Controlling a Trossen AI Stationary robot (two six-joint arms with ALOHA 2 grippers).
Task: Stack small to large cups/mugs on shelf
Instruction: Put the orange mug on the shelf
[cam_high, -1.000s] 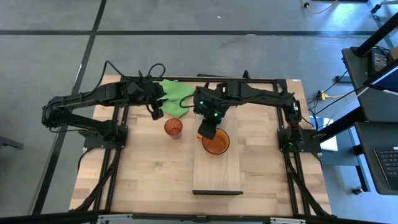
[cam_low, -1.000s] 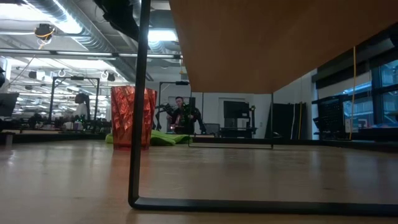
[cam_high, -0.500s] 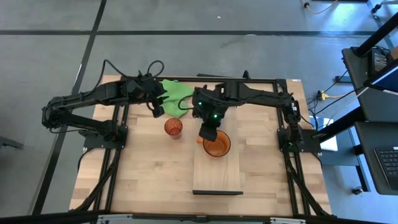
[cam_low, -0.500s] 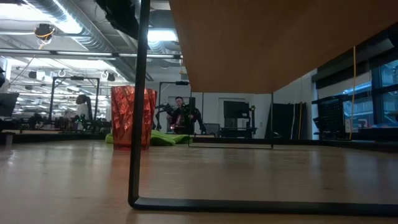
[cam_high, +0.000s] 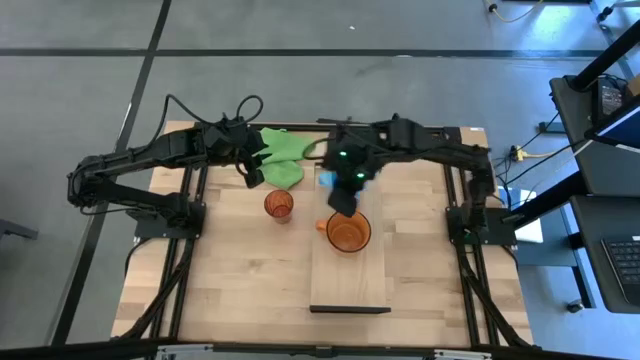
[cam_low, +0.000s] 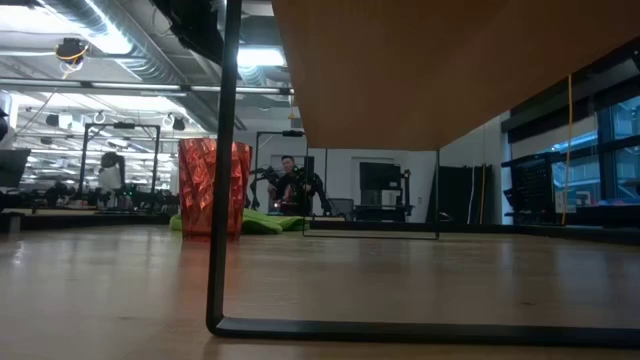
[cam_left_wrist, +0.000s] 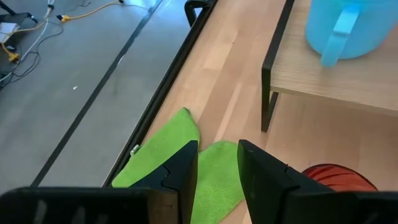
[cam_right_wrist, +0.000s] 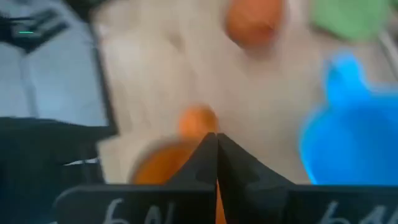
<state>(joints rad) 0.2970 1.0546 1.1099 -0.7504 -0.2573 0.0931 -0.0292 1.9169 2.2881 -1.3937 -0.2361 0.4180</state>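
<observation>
Hovering right tool (cam_high: 343, 203) above orange mug (cam_high: 348, 235)

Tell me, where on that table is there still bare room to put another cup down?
The near half of the shelf, below the orange mug, is bare. So are the wide table stretches on both sides of it, below the red cup. The far edge is crowded: green cloth, blue mug, and both arms' fingers, left and right.
</observation>
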